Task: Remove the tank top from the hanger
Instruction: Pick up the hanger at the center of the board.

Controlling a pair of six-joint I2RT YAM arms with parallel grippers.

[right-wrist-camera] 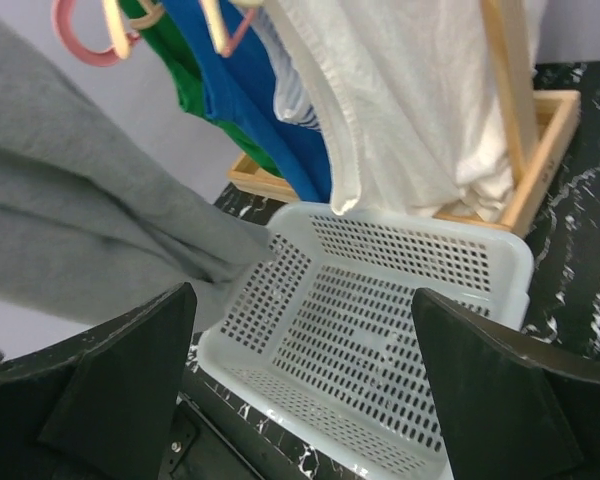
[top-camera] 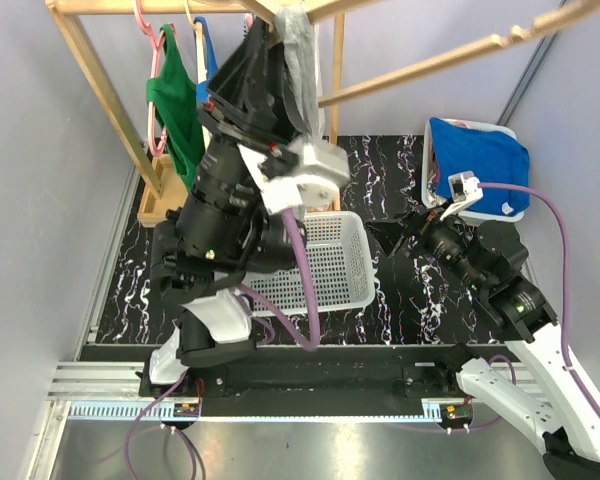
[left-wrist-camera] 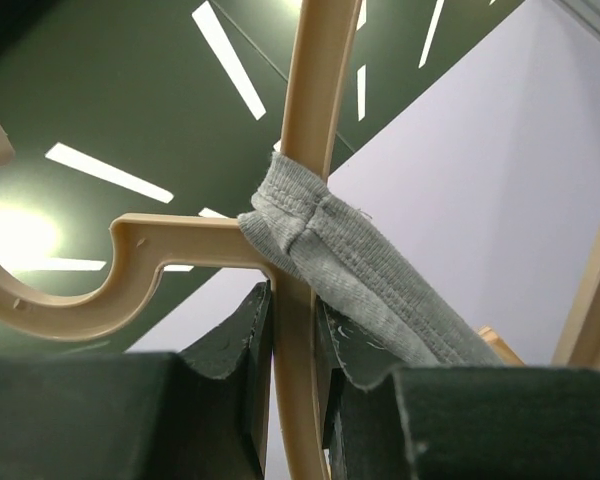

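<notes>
A beige plastic hanger (left-wrist-camera: 315, 90) stands between the jaws of my left gripper (left-wrist-camera: 295, 350), which is shut on its stem. A strap of the grey tank top (left-wrist-camera: 370, 275) loops over the hanger's arm and runs down across the right finger. From above, the left arm holds the hanger up near the camera, with the grey tank top (top-camera: 302, 60) hanging beside it. My right gripper (top-camera: 400, 235) is high over the table, open and holding nothing. In its wrist view the right gripper (right-wrist-camera: 305, 390) faces the white basket (right-wrist-camera: 380, 330), with the grey tank top (right-wrist-camera: 70, 210) draped at the left.
A wooden rack (top-camera: 100, 90) carries a green garment (top-camera: 175, 105), a blue one (right-wrist-camera: 240, 100) and a white one (right-wrist-camera: 400, 100) on hangers. The white basket (top-camera: 345, 260) sits on the black marbled table. A bin of blue cloth (top-camera: 480, 165) stands at the back right.
</notes>
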